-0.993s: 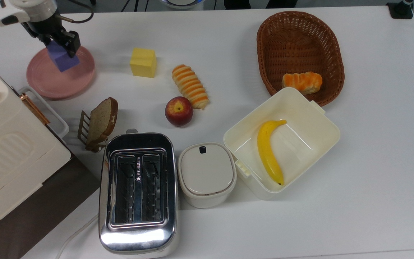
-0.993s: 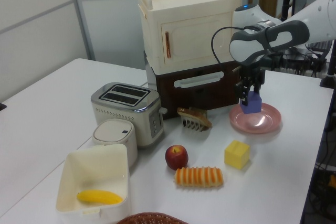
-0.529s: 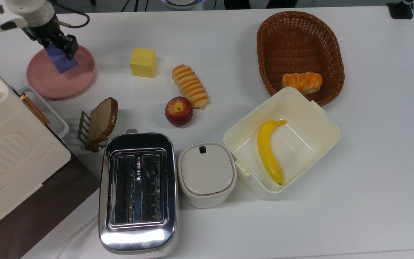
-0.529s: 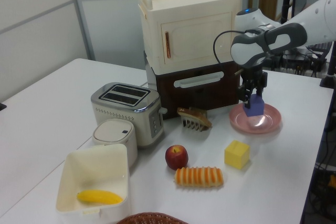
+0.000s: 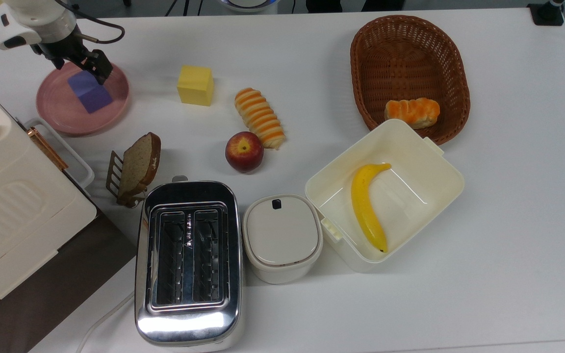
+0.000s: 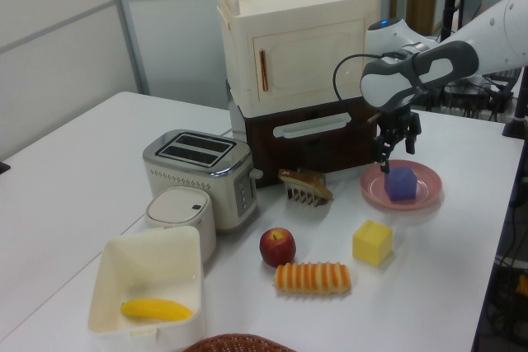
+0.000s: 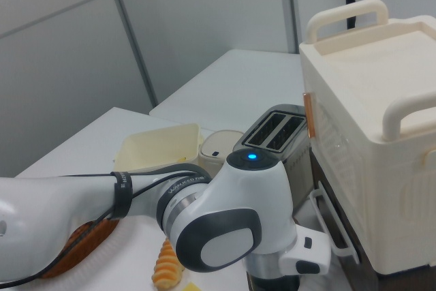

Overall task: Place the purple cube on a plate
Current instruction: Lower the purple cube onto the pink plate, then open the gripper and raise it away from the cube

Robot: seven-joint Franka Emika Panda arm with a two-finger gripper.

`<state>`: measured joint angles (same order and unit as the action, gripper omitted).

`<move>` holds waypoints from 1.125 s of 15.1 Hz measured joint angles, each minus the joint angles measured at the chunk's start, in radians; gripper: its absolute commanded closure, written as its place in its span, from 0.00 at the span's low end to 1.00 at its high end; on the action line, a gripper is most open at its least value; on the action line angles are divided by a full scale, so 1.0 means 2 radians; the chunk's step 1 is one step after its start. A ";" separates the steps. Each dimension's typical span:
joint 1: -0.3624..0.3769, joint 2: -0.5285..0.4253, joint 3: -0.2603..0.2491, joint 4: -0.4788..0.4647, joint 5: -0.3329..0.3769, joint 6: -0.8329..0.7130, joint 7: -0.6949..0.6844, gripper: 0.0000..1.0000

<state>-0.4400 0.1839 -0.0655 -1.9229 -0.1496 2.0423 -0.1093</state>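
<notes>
Table (image 5: 508,206): the white surface under everything; the gripper works over its far corner at the top view's upper left.
Cabinet (image 6: 297,63): cream and brown, standing just behind the gripper in the left view. Judgement: it is the nearest tall obstacle, so the way out should go straight up, not sideways toward it.
Toaster (image 5: 188,262): chrome, well apart from the gripper, toward the top view's bottom; no part in this step.
Pink plate (image 5: 54,105): directly below the gripper, its rim bare on all sides.
Gripper (image 5: 82,63): black fingers spread, nothing between them, poised just above the block's upper edge; in the left view one fingertip appears to reach down to the block's upper edge with no visible gap.
Purple cube (image 5: 89,91): resting flat on the plate, just below the fingertips, about at the plate's middle, inside the rim; in the left view the purple cube (image 6: 402,183) sits level.
Yellow cube (image 5: 195,85): off to the top view's right of the gripper, near the plate but apart from it; not to be disturbed.
Step in hand: judged to be the release and retreat, since the block already lies on the plate.
Doing it well: keep the fingers wide, lift vertically until the tips are well over the block's top, and only then travel sideways.
Risk: a finger catching a block corner could drag it toward the rim.
</notes>
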 measured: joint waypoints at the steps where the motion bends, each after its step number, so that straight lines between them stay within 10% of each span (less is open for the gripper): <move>1: 0.000 0.000 0.000 0.000 0.000 0.000 0.000 0.00; 10: 0.007 -0.002 0.012 0.009 0.000 0.000 0.002 0.00; 17: 0.057 -0.035 0.068 0.129 0.013 -0.126 0.074 0.00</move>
<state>-0.3269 0.1139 0.0705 -1.6644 -0.1233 1.7898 0.0380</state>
